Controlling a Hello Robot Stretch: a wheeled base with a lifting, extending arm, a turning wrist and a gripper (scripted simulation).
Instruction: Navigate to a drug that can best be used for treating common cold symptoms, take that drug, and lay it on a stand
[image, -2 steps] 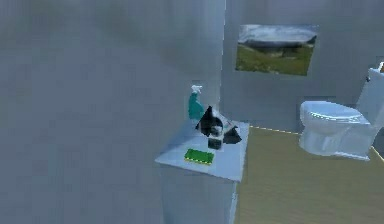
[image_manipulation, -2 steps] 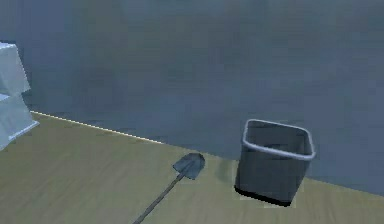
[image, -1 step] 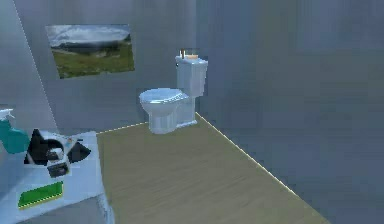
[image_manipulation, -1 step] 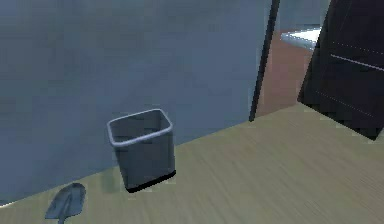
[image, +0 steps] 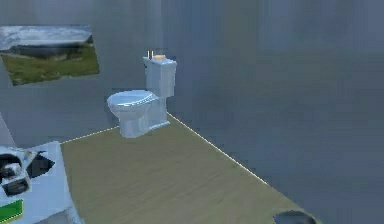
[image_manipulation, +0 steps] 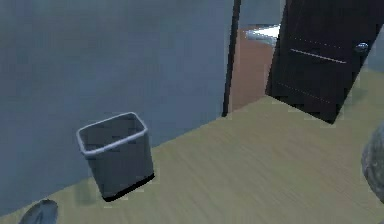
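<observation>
Judging the claw's state is not possible from these two views: whether it is released, clenched or grasping something cannot be told.

A white ceramic toilet (image: 135, 108) stands against the far blue-grey wall (image: 270, 80) in the forward view, its bowl turned toward the picture's left and its lid down. On top of its square cistern (image: 160, 76) sit small tan and pale blobs (image: 153, 54), near the lid's left end. They are too small to name. Whether they are the cold remedy cannot be told, nor can their long axis or which way they point.

Left of the toilet, a framed landscape picture of green hills under cloud (image: 50, 52) hangs on the wall. At the forward view's lower left a white counter (image: 48, 195) carries a cluster of dark and white items (image: 20, 168), with a green patch (image: 12, 211) at the bottom edge. The floor is of pale beige boards (image: 160, 175).

In the arm side view a grey plastic waste bin with an open top (image_manipulation: 117, 152) stands on the floor just beside the wall. To the right, a dark panelled door (image_manipulation: 325, 55) with a round knob (image_manipulation: 362, 47) stands ajar, and reddish-brown flooring (image_manipulation: 252, 85) lies beyond the doorway.
</observation>
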